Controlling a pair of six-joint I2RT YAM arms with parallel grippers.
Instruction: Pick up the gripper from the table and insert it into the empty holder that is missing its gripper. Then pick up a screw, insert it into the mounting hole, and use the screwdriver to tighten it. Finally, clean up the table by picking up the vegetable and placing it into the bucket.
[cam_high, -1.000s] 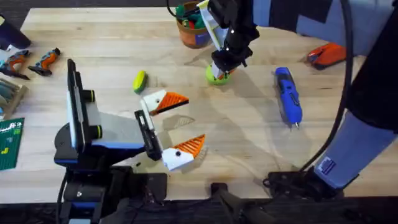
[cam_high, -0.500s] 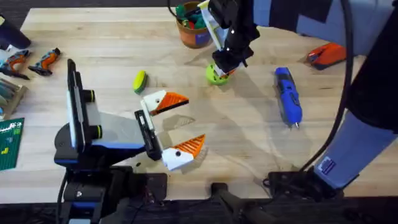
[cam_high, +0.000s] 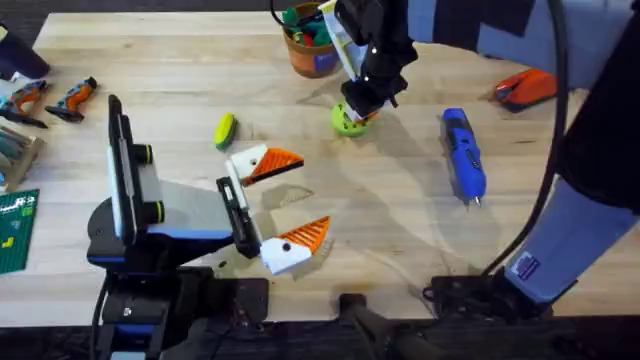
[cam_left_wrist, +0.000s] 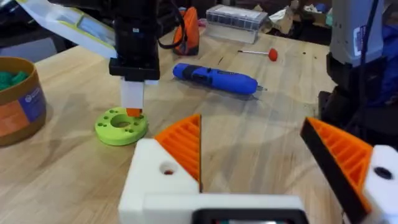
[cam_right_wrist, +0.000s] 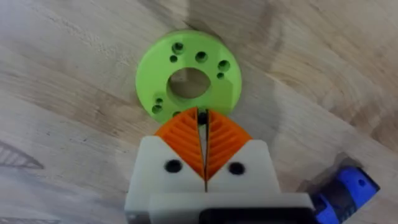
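Screwdriver (cam_high: 463, 155) just beside right end effector (cam_high: 358, 108), pads together.

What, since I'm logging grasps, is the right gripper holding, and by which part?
It cannot be told: the right gripper is shut above the green disc, with a tiny dark speck at its tips.

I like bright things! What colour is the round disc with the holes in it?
Lime green. The round disc shows best in the right wrist view.
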